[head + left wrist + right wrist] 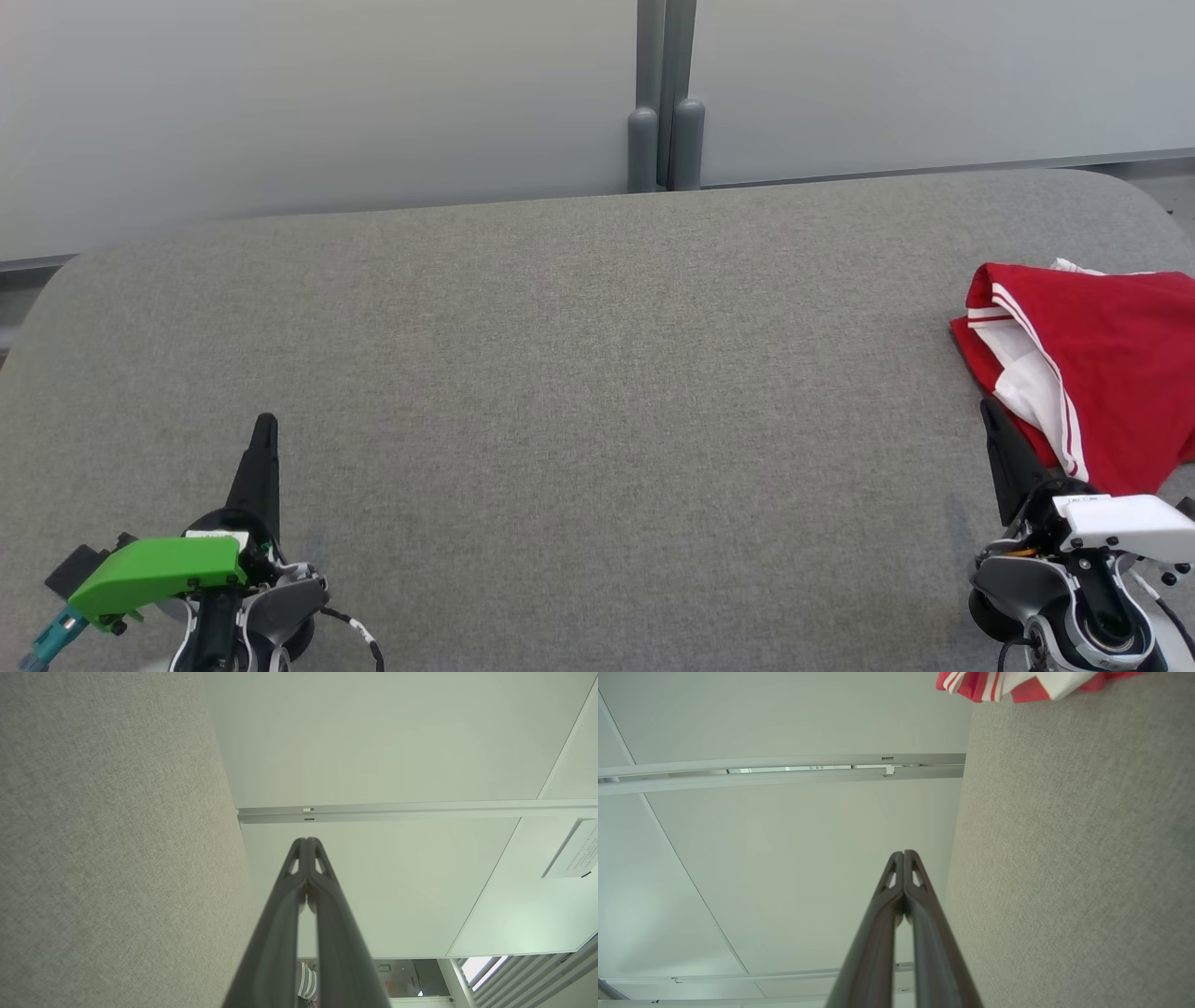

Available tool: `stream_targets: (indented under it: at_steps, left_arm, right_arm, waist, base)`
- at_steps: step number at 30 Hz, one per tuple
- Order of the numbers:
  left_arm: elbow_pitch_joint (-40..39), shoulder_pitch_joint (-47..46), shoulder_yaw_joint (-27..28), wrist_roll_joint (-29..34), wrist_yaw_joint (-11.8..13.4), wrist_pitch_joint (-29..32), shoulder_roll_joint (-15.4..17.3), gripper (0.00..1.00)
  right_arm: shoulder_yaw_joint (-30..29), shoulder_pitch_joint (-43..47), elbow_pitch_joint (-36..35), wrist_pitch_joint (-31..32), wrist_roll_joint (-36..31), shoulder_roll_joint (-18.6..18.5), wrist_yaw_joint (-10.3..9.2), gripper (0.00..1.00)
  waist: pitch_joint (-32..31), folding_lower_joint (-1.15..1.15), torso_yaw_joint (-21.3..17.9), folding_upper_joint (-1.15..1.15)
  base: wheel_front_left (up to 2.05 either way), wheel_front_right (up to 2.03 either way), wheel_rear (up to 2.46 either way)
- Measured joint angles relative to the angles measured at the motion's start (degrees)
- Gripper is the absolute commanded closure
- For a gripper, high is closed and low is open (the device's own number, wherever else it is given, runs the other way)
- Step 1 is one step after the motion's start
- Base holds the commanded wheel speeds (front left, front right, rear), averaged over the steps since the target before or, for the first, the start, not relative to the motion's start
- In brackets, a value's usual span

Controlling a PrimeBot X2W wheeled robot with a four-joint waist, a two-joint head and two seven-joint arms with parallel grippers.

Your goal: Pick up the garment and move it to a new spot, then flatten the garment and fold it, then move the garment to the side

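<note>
Nearest, the left end effector and right end effector have fingers pressed together, empty; a folded red-and-white garment lies on the grey table, just beside the right one.

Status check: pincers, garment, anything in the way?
Left pincer shut, empty, low left. Right pincer shut, empty, next to the garment, not gripping it. Garment bunched at right end of the table. Nothing seen in the way.
</note>
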Motion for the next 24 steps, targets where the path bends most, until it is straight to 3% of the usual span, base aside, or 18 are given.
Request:
stream_targets:
  at_steps: [24]
  left_arm:
    - [0.0,0.0,0.0,0.0,0.0,0.0,0.0,1.0]
  right_arm:
    - [0.0,0.0,0.0,0.0,0.0,0.0,0.0,1.0]
  waist:
    - [0.0,0.0,0.0,0.0]
  base:
    - [0.0,0.0,0.0]
